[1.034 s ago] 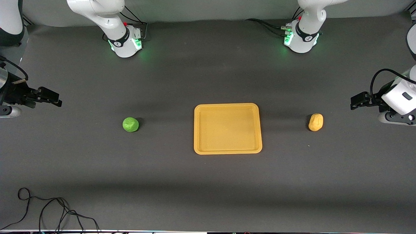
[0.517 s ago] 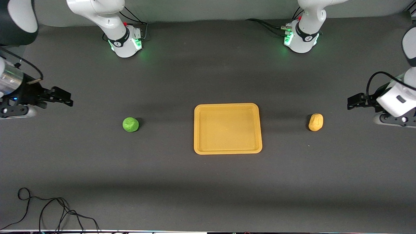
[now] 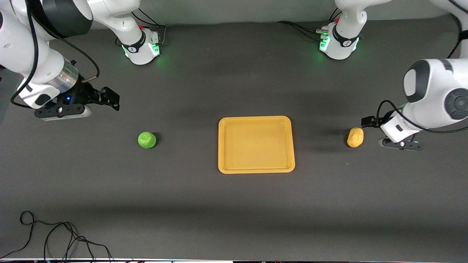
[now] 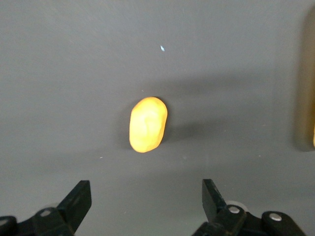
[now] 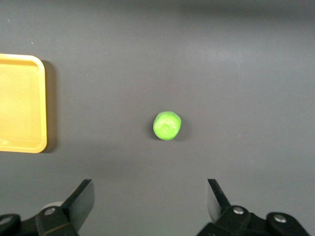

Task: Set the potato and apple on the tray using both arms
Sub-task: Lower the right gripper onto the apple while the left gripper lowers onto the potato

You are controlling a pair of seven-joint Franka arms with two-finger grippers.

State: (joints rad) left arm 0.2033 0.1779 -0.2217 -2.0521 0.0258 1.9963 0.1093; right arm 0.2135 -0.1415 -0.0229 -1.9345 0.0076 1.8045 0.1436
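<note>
The left gripper (image 4: 142,204) has its fingers (image 4: 78,199) spread wide and holds nothing — the potato (image 4: 147,124) lies on the table (image 3: 234,204) with bare cloth between it and the fingertips, and the gap is much wider than the potato. In the front view this gripper (image 3: 369,121) hangs just beside the potato (image 3: 355,137), toward the left arm's end of the table, touching nothing. The right gripper (image 5: 150,201) is likewise wide open and empty, its fingers (image 5: 83,196) well apart from the apple (image 5: 167,126); from the front it (image 3: 109,98) is over bare table toward the right arm's end, with the apple (image 3: 147,140) nearer the camera. The potato is oblong, its long axis running roughly toward and away from the front camera, slightly tilted, and in the left wrist view that axis points into the gap between the fingers. The apple is roundish, with no clear axis. The tray (image 3: 256,169) lies flat and empty between the two — the apple toward the right arm's end, the potato toward the left arm's, both well apart from its rim.
</note>
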